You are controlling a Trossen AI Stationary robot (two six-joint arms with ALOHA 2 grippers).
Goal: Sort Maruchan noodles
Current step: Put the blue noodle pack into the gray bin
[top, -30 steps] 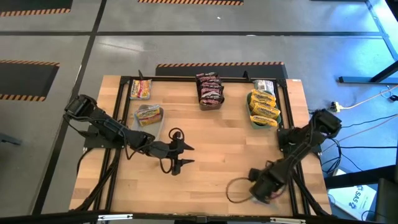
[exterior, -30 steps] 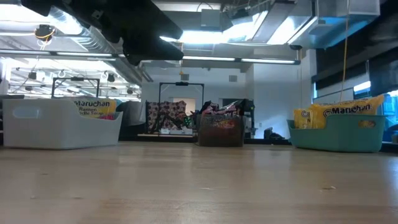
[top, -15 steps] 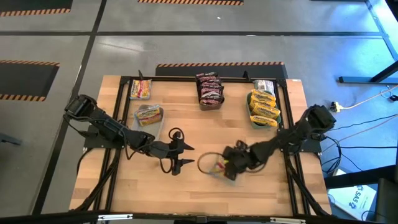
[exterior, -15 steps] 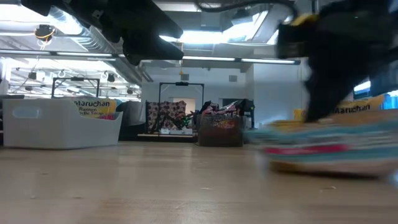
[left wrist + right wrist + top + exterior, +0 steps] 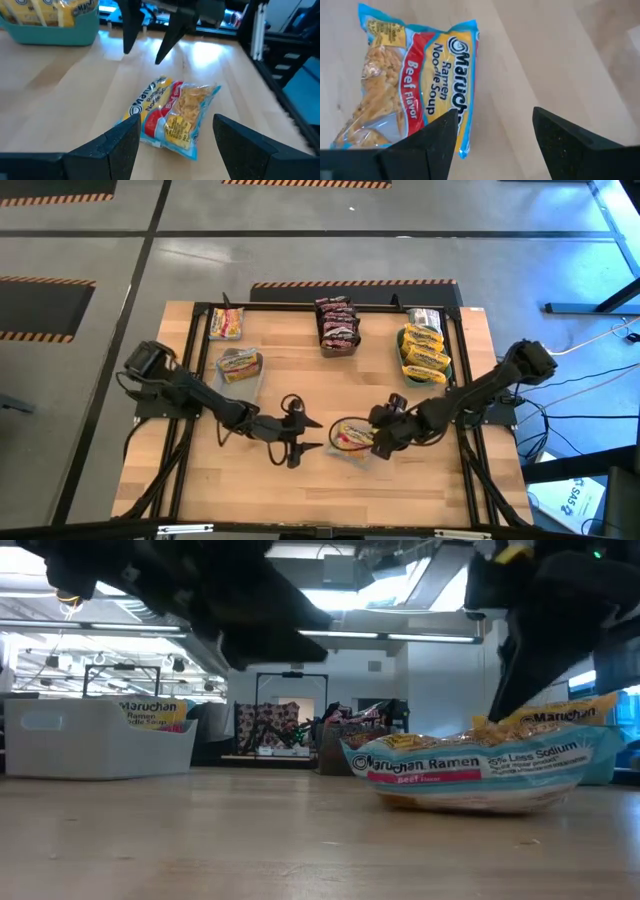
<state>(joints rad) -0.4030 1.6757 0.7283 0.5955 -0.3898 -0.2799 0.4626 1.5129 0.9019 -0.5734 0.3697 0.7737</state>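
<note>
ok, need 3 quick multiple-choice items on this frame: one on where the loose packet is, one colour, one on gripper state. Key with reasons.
1. Where does the loose ramen packet lie?
A. in the teal bin
B. on the bare table between the two grippers
C. in the white bin

2. What colour is the band on that packet reading Beef Flavor?
A. red
B. green
C. black

3. How does the right gripper stand?
A. shut on the packet
B. open, beside the packet
C. out of view

Key: 1 B, the high view shows it flat on the wood, the left gripper on its other side. 2 A, the right wrist view shows a red band. 3 B, its fingers stand apart with nothing between them.
</note>
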